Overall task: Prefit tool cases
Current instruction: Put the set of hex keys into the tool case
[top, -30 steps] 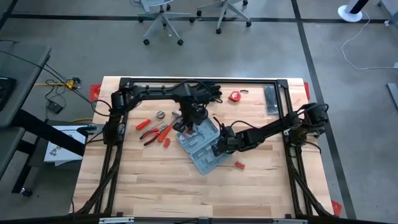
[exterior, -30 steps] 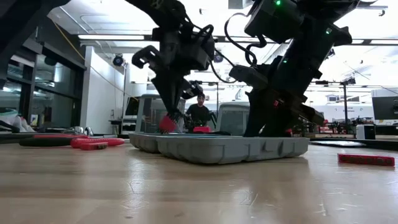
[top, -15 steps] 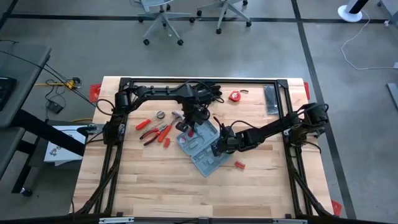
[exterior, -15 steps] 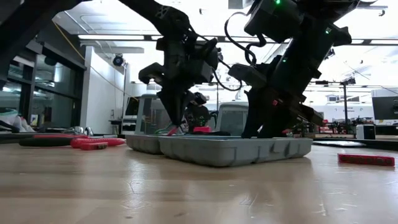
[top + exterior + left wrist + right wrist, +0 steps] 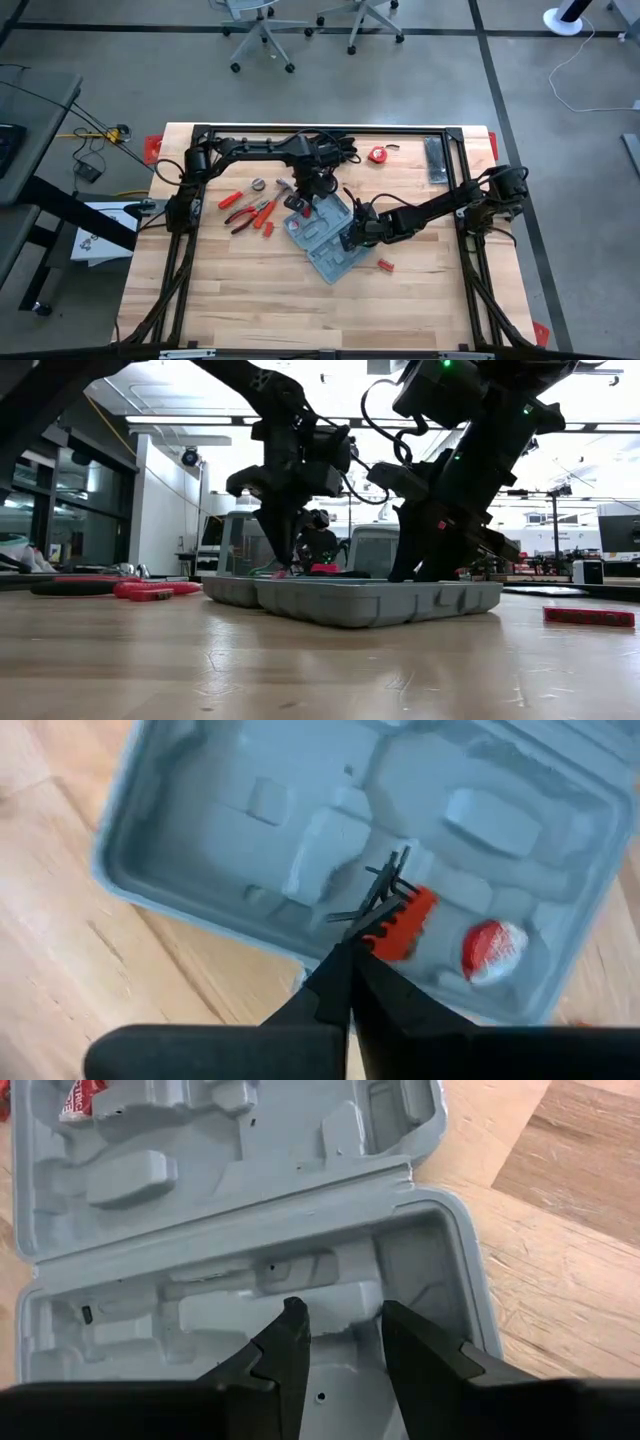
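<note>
The grey-blue tool case [image 5: 328, 248] lies open on the table with its moulded recesses up. My left gripper [image 5: 300, 205] points down over the far half [image 5: 200, 830], shut on an orange holder of black hex keys [image 5: 402, 916]. A red-and-white round piece [image 5: 492, 948] sits in a recess beside it. My right gripper [image 5: 352, 238] reaches in from the case's right side. Its fingers stand partly apart [image 5: 342, 1315] down inside the near half [image 5: 200, 1330], with moulded relief between them. My left gripper pinches the hex key set at the holder's near end [image 5: 372, 938] between its two shut fingertips, coming from above and pointing steeply down. The set is low inside the case's far half; whether it rests on the moulding cannot be seen. Whether my right gripper touches the moulding, I cannot tell.
Red-handled pliers [image 5: 245, 212] and small red pieces [image 5: 268, 228] lie left of the case. One more red piece [image 5: 385, 265] lies to its right. A red tape measure [image 5: 377, 154] and a dark flat bar [image 5: 435, 160] are near the far edge. The near part of the table is bare wood.
My left gripper has come down toward the case's far half, still shut on the red hex key set, and has tipped a little. The set was clear above the case and is now low inside it. My right gripper has kept still.
</note>
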Controlling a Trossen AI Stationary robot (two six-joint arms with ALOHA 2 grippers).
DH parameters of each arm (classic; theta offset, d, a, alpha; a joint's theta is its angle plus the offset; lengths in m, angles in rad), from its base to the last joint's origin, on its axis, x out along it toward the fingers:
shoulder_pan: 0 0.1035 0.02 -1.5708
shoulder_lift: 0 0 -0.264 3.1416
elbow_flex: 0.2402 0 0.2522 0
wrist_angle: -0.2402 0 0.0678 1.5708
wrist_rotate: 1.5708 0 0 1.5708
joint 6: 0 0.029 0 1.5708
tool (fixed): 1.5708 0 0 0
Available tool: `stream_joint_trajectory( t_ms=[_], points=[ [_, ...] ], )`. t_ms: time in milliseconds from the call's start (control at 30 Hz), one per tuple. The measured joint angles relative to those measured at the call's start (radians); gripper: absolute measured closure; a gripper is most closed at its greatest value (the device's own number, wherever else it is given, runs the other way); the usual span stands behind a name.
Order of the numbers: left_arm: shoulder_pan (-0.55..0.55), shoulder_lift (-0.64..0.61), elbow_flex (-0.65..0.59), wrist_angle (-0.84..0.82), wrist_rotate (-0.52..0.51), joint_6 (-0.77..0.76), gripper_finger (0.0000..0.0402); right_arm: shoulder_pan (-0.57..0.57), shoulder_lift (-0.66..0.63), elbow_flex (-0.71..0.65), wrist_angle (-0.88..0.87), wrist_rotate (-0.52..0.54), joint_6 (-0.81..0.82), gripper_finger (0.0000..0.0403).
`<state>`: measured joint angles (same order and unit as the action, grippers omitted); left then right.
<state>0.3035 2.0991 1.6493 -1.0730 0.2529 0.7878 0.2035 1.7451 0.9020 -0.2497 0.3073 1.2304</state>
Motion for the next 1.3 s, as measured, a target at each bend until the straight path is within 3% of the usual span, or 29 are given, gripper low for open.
stream_joint_trajectory(
  t_ms=[367, 500, 700, 1033, 1133, 1300],
  points=[
    [0.000, 0.000, 0.000, 0.014, 0.001, -0.068, 0.0315, 0.000, 0.000, 0.000, 0.000, 0.000, 0.002, 0.0284],
    [0.009, -0.018, -0.001, 0.010, 0.009, -0.160, 0.0302, 0.000, 0.000, 0.000, 0.020, 0.000, 0.000, 0.0284],
    [0.058, -0.117, -0.001, 0.011, 0.289, -0.260, 0.0328, 0.000, 0.000, 0.000, 0.106, 0.000, -0.005, 0.0284],
    [0.070, -0.250, -0.009, 0.036, 0.300, -0.286, 0.0398, -0.001, 0.000, 0.000, 0.150, -0.013, -0.027, 0.0284],
    [0.077, -0.318, -0.108, 0.137, 0.303, -0.335, 0.0400, -0.001, 0.000, 0.000, 0.148, -0.034, -0.027, 0.0284],
    [0.110, -0.499, -0.401, 0.393, 0.294, -0.510, 0.0401, -0.001, -0.023, 0.000, 0.140, -0.074, -0.044, 0.0284]
  ],
)
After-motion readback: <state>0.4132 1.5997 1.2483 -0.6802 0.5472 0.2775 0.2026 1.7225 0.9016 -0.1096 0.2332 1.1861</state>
